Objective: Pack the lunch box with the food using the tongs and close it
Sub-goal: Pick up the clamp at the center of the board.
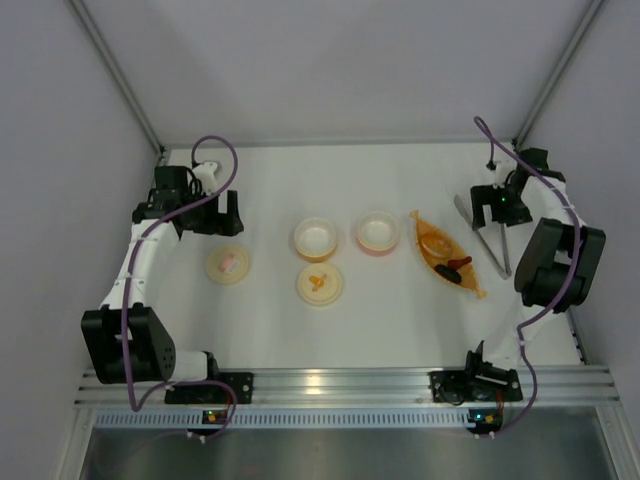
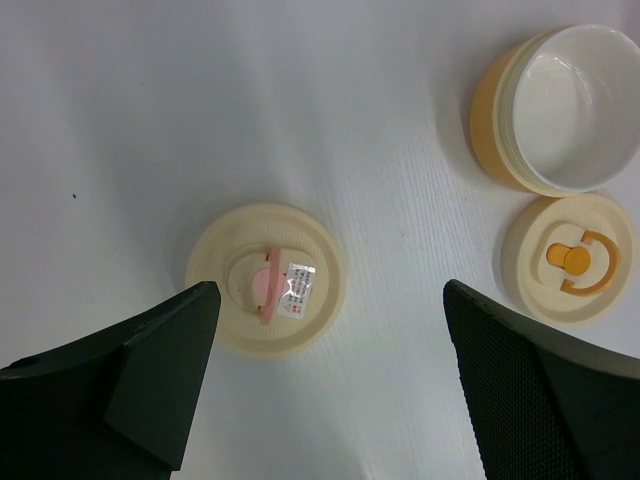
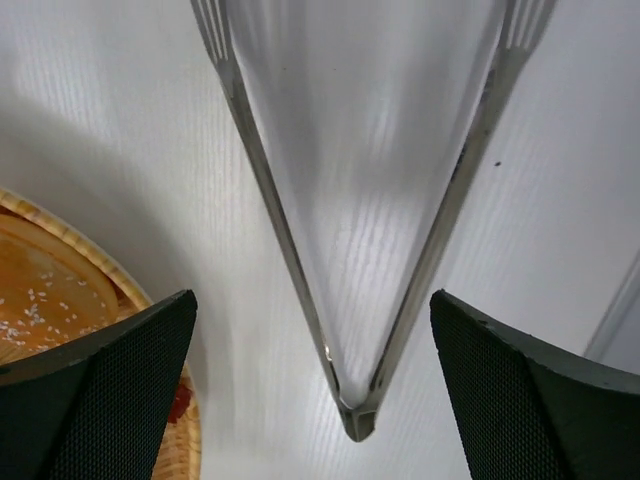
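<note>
The grey metal tongs [image 3: 357,418] lie flat on the table, their joined end between my right fingers and their two arms spreading away. My right gripper [image 3: 312,297] hangs open above them and touches nothing. In the top view the tongs [image 1: 497,252] lie right of the orange boat-shaped tray [image 1: 478,285]. The tray holds the food: a tan bun [image 1: 435,243], a dark sausage piece [image 1: 451,275] and a red bit [image 1: 451,272]. The lunch box stands open as an orange bowl [image 1: 315,238] and a pink bowl [image 1: 378,232]. My left gripper [image 1: 215,216] is open over a cream lid [image 2: 266,293].
A second cream lid [image 2: 570,260] with an orange handle lies just in front of the orange bowl [image 2: 560,105]. The pink-handled lid [image 1: 228,265] sits to the left of both. The tray's woven rim [image 3: 60,235] shows beside my right gripper's left finger. Walls enclose the table.
</note>
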`<state>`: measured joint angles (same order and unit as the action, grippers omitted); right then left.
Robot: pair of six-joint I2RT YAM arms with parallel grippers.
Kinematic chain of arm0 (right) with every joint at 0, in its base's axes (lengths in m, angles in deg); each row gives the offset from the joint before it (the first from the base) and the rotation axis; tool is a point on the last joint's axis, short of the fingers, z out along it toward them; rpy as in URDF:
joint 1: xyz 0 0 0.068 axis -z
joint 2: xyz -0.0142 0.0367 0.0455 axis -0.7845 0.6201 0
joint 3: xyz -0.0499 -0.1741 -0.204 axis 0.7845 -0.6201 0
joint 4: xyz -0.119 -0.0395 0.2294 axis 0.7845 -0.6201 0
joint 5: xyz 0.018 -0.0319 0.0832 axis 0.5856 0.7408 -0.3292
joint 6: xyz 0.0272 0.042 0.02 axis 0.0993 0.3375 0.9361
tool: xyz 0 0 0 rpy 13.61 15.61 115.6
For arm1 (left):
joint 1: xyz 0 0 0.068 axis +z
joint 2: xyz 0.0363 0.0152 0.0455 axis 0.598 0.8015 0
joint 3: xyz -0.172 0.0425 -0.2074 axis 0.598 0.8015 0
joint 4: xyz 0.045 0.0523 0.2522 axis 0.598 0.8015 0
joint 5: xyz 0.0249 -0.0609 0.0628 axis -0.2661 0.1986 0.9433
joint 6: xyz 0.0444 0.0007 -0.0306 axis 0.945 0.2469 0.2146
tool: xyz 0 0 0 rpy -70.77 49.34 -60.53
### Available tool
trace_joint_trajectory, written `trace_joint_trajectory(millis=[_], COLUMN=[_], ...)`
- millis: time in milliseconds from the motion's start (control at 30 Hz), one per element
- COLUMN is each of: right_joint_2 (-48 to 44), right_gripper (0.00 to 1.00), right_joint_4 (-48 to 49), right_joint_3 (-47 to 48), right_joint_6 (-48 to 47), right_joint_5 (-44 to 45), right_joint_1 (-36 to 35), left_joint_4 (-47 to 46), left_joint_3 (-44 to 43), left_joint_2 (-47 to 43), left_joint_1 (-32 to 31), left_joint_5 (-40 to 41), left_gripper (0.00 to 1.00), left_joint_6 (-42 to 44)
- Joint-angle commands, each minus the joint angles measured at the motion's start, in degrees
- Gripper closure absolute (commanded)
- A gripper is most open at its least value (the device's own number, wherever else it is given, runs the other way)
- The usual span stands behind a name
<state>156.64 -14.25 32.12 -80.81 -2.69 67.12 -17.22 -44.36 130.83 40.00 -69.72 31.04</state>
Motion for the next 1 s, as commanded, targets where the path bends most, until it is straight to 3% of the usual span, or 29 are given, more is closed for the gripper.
trace_joint_trajectory(millis=[0,967], right_joint_2=[-1.4,11.6], right_gripper=[0.01,0.01], right_joint_4=[-2.6,2.2], right_joint_3=[2.5,3.8], right_joint_6=[-3.6,-2.9], right_joint_5=[2.2,2.2], right_joint_1=[2.3,3.0], left_joint_4=[-2.9,-4.3], left_joint_3=[-0.3,-0.4], left_joint_2=[-0.4,2.6], left_joint_1=[-0.1,0.0], left_joint_5=[-1.2,-1.4], left_gripper=[0.02,0.02], left_joint_6=[0.6,0.5])
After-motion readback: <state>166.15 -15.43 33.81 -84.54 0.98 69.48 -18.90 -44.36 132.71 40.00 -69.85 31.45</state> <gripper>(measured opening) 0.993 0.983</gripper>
